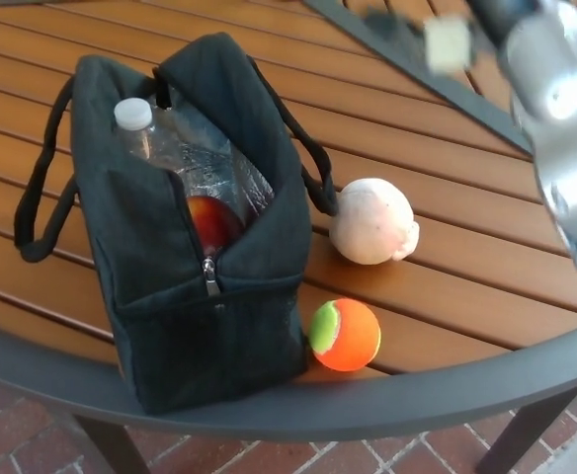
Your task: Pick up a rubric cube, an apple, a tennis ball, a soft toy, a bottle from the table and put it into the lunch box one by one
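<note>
The black lunch bag [209, 296] stands open on the wooden table. Inside it a clear bottle [155, 138] with a white cap stands upright, and a red apple [209, 222] shows beside it. A pale round soft toy [372, 220] lies on the table just right of the bag. An orange and green tennis ball [345, 334] rests by the bag's front right corner, near the table edge. My right arm [565, 109] is raised at the top right, blurred, well clear of the bag. Its hand [496, 8] is only a dark smear at the top edge. No cube shows.
The slatted wooden table [447, 276] has a dark metal rim [417, 390] curving along the front. The bag's handles [37, 197] hang to its left and right. Brick floor [32, 434] lies below the rim.
</note>
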